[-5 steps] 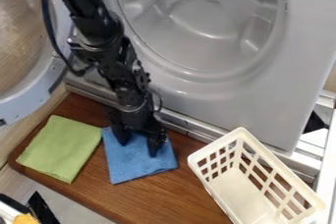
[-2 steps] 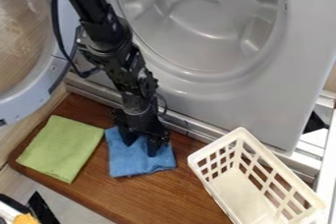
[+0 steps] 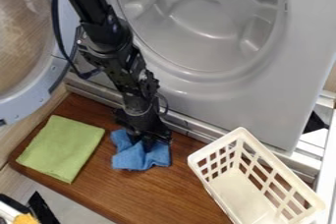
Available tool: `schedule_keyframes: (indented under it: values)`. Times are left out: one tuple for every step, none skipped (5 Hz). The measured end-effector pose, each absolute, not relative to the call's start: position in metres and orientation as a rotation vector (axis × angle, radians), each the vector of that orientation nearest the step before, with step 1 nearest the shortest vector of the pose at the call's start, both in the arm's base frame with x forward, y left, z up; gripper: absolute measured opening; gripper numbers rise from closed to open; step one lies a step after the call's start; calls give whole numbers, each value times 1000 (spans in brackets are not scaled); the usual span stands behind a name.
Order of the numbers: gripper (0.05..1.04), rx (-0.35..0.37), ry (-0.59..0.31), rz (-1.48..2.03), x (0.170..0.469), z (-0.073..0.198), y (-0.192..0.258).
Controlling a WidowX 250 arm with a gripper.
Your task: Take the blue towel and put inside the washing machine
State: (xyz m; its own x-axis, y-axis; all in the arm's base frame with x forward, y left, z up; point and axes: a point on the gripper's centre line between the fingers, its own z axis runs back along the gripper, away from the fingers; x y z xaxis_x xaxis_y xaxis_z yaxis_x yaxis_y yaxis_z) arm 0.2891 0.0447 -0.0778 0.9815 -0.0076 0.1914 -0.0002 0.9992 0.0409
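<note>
Blue towel (image 3: 136, 159), rumpled on the tabletop (image 3: 181, 186) beneath the pincer (image 3: 141, 144), which is closed on its upper middle. Expect light, limp cloth, hard to damage; you should grip deep in the gathered folds, since loose edges may droop and drag.

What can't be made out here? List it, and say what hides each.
- Blue towel, camera view: part lies behind the pincer.
- Washing machine door, camera view: cut off by the left edge.
- Cream plastic basket, camera view: lower end cut off by the bottom edge.
- Yellow thing, camera view: cut off by the bottom edge, unidentifiable.
</note>
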Motion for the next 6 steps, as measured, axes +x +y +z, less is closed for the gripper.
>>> schedule_keyframes:
  values:
    - [132, 20, -191, -13, 286, -78, 41]
    - [100, -23, -165, -32, 273, -75, 39]
    - [98, -55, -178, -35, 269, -60, 36]
    - [97, -66, -194, -40, 268, -48, 35]
    - [97, -80, -239, -28, 273, -33, 32]
    - [97, -86, -297, -40, 281, -21, 30]
